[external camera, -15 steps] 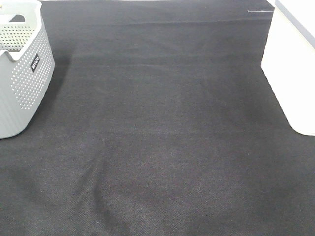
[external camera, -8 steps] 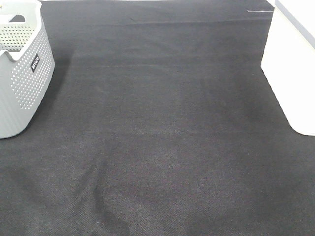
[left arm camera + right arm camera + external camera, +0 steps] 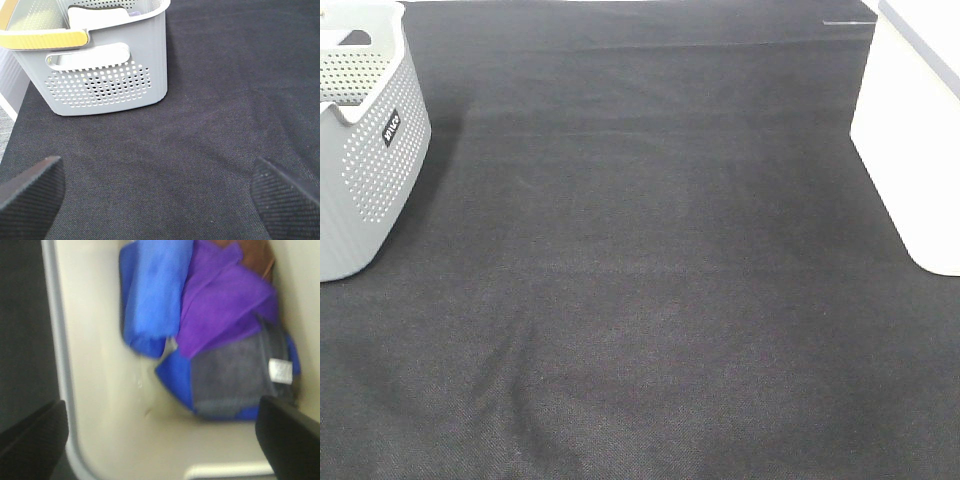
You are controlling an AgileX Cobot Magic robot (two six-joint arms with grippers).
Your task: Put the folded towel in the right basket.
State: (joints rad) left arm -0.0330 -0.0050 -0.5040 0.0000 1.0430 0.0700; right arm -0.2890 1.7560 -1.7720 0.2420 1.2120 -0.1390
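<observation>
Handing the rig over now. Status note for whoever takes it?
Left gripper: open, empty, over the black mat near the grey perforated basket.
Right gripper: open, empty, above the right basket.
Folded towel: bright blue, inside that basket beside a purple cloth and a grey cloth.
Done: towel looks placed and let go.
Left: probably only retracting the right arm; overhead view shows no towel on the mat.

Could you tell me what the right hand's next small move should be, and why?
Probably lift the right hand clear of the basket: it is open and empty over it, and a blue towel already lies inside among other cloths.
</observation>
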